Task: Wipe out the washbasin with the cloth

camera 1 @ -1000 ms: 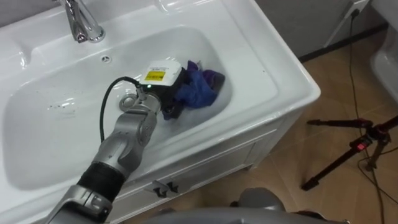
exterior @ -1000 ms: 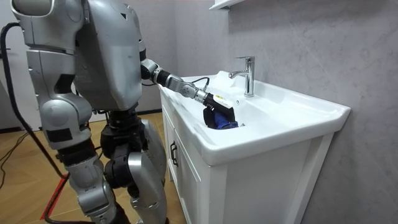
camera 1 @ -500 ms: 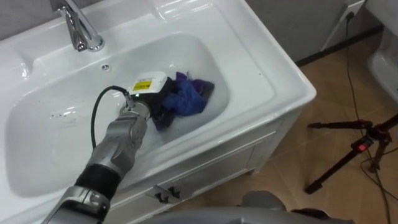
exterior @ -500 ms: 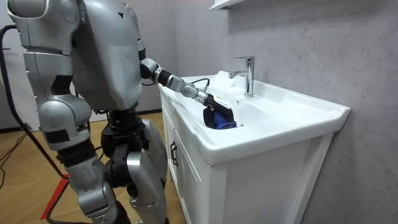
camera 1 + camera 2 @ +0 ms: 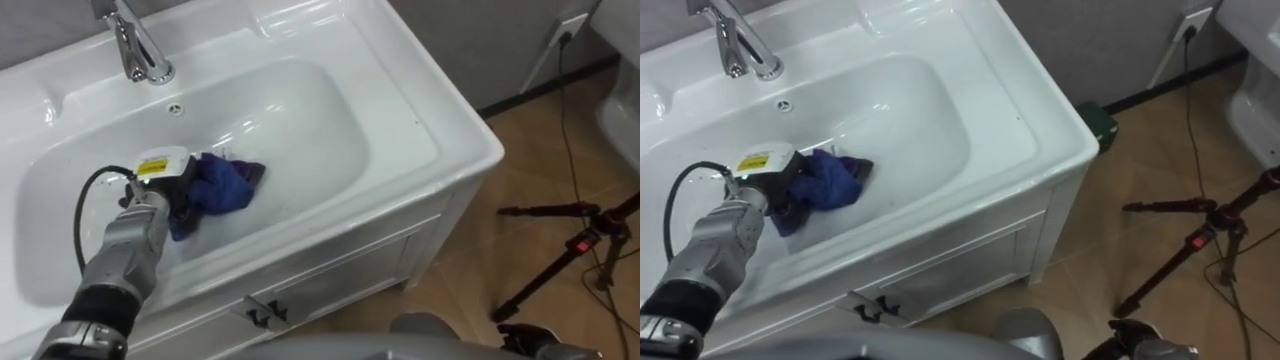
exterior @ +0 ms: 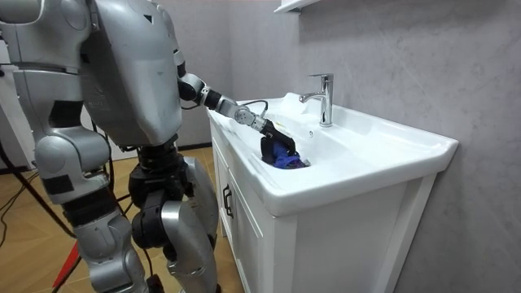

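A crumpled blue cloth [image 5: 222, 185] lies on the bottom of the white basin [image 5: 300, 130], about at its middle and toward the front wall. My left hand [image 5: 168, 185] reaches in from the lower left and sits on the cloth's left end, its dark fingers curled into the fabric. In the right eye view the left hand [image 5: 765, 175] and cloth [image 5: 830, 180] stand the same way. From the room view, the left hand [image 6: 264, 134] holds the cloth [image 6: 281, 150] down inside the basin while I stand at the cabinet's side.
A chrome faucet [image 5: 135, 45] rises at the basin's back rim, with an overflow hole [image 5: 176, 109] below it. White cabinet doors [image 5: 330, 280] sit under the basin. A black tripod [image 5: 570, 240] and a cable lie on the wooden floor to the right.
My left hand has dragged the blue cloth from the right part of the basin leftward and toward the front wall. The faucet and basin have stayed put.
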